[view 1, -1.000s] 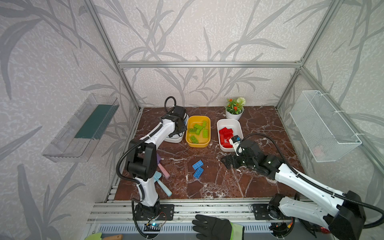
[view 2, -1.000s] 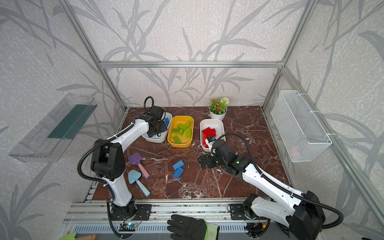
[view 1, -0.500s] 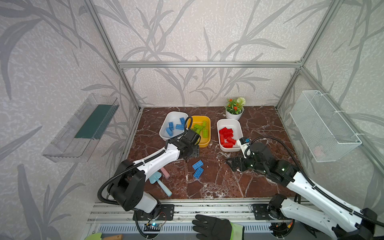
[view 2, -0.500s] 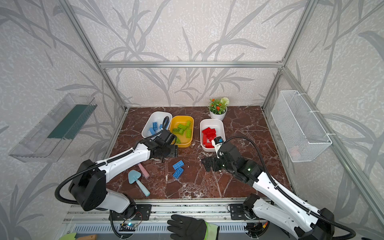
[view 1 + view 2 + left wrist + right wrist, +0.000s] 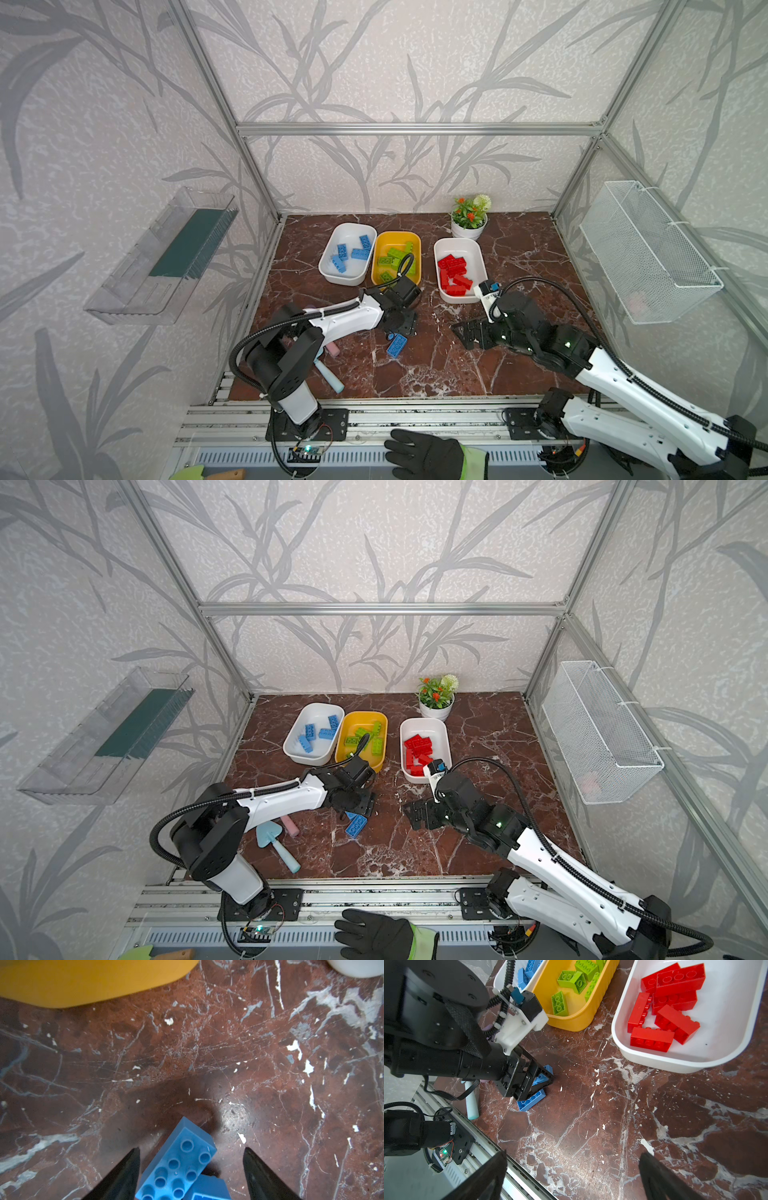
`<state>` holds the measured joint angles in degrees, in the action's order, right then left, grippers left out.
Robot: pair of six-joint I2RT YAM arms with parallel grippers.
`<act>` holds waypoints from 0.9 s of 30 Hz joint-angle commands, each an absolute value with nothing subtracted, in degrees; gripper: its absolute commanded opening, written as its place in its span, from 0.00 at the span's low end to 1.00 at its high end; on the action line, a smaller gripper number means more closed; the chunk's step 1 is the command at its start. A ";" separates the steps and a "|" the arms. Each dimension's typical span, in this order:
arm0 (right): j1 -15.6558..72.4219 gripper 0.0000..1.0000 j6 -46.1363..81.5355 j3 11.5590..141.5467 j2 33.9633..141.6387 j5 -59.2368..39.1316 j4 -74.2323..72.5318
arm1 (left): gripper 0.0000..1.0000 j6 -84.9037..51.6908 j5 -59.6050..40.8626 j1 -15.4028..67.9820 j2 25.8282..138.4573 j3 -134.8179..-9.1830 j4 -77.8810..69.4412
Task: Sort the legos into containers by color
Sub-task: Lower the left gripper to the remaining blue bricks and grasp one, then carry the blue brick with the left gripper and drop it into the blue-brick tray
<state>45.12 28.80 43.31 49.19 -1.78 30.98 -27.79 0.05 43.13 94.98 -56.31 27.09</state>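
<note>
In both top views, a shallow yellow rounded plastic tub (image 5: 390,240) of lime green bricks (image 5: 395,252) sits toward the back of a dark red marbled tabletop (image 5: 519,257). A white plastic tub of blue bricks (image 5: 353,232) stands right beside it. A white plastic tub of red bricks (image 5: 478,257) is near its other side. In front of the yellow tub, the left gripper (image 5: 353,809) hangs low over two loose blue studded plastic bricks (image 5: 356,825). The right gripper (image 5: 417,814) waits farther from the yellow tub, on the red-brick side.

In the left wrist view, the left gripper's black fingers (image 5: 124,1172) are spread to either side of the upper brick (image 5: 178,1165) and have not closed on it. This brick lies studs up and askew, overlapping a second blue brick (image 5: 207,1188). It is probably light, rigid and smooth. A hold across its long flat sides looks best, though the brick beneath may shift. Bare tabletop runs from here to the yellow tub's wall (image 5: 83,980).

In the right wrist view, the right gripper (image 5: 573,1155) is spread wide and empty over bare tabletop, leaving clear room in front of the yellow tub (image 5: 583,1016). Any carry to the blue tub must clear the tub rims.
</note>
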 commanded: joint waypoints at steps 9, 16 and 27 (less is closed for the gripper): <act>45.55 0.99 29.43 42.56 48.34 -0.51 32.04 | 0.68 -27.79 3.50 43.51 95.84 -53.23 27.20; 45.61 0.99 29.71 42.16 47.74 -0.46 31.87 | 0.60 -28.75 5.15 43.51 96.77 -52.78 27.48; 45.62 0.99 29.88 41.40 46.66 0.26 31.78 | 0.24 -30.16 11.52 43.35 97.29 -54.48 32.02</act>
<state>45.23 29.21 42.13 47.24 -0.45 31.62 -29.71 7.16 43.18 96.53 -53.52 27.83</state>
